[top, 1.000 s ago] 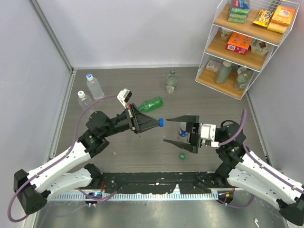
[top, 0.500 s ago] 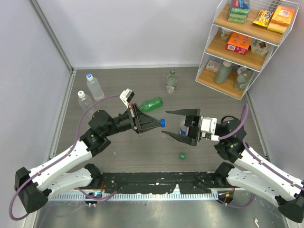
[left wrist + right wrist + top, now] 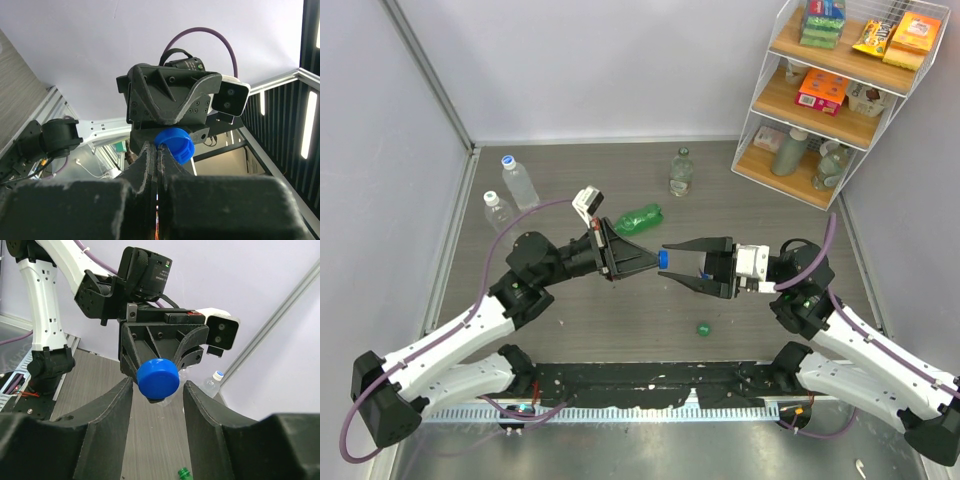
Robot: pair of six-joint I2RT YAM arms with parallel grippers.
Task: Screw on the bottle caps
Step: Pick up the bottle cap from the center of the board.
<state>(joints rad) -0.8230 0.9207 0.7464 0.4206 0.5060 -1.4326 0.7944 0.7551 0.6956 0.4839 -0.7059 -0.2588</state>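
Here, left tool (image 3: 156, 151) pinches a round blue plastic cap (image 3: 175, 144).

blue cap (image 3: 158, 378): smooth glossy plastic | jaws: matt black, grainy plastic | tabletop (image 3: 620, 320): matt grey wood grain | far right shelf (image 3: 772, 100): wood boards, white wire frame

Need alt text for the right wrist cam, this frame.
The left gripper holds a blue cap out between the open fingers of the right gripper, which flank it closely without clearly touching. The neck of a green bottle lying on the dark table shows below, with a pale wall behind.
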